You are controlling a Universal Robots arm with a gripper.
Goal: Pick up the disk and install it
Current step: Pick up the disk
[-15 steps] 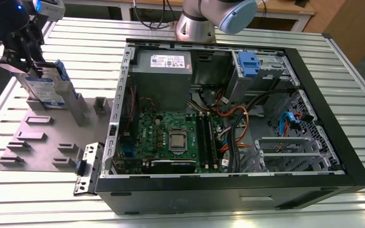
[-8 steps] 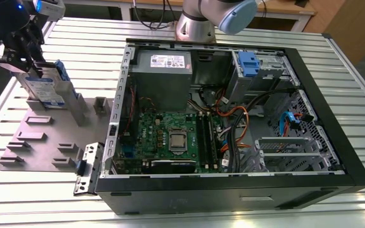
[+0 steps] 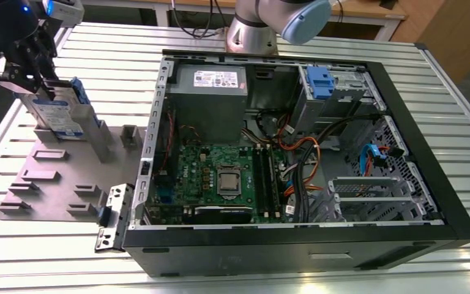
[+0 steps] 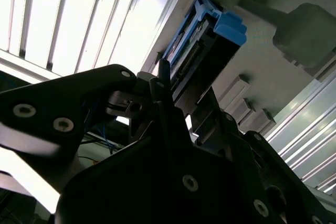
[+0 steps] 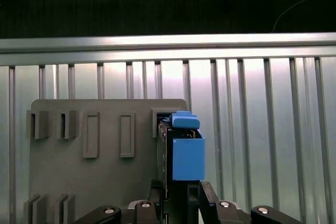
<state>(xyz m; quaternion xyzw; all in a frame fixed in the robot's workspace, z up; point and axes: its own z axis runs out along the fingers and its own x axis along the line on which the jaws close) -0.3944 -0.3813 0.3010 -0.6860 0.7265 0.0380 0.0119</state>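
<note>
Exterior view, gripper: the gripper is at the exterior view's far left, above the grey rack, fingers pointing down.
Exterior view, disk: the disk stands upright on edge in the rack, label showing, blue frame along its side. Its top end is right in between the fingers.
Exterior view, grasp: clamped onto the top of the disk, by the look of it, and the disk's lower end is down at the rack.
Exterior view, computer case: the open computer case lies on the slatted table, just beside the rack. Inside it are the grey power box and the blue latch.
Exterior view, arm: the arm rises behind the case.

Second wrist view, disk: the disk is seen end on and runs away from the camera, with the blue frame at its far end.
Second wrist view, gripper: the gripper has a black finger on either side of the disk, with the rack and the table beyond.

First wrist view, disk: the disk is seen edge on against the rack, at the end slot.
First wrist view, gripper: the gripper has its fingers tight against both faces of the disk, so it is grasped.
First wrist view, table: the slats of the table show behind.
</note>
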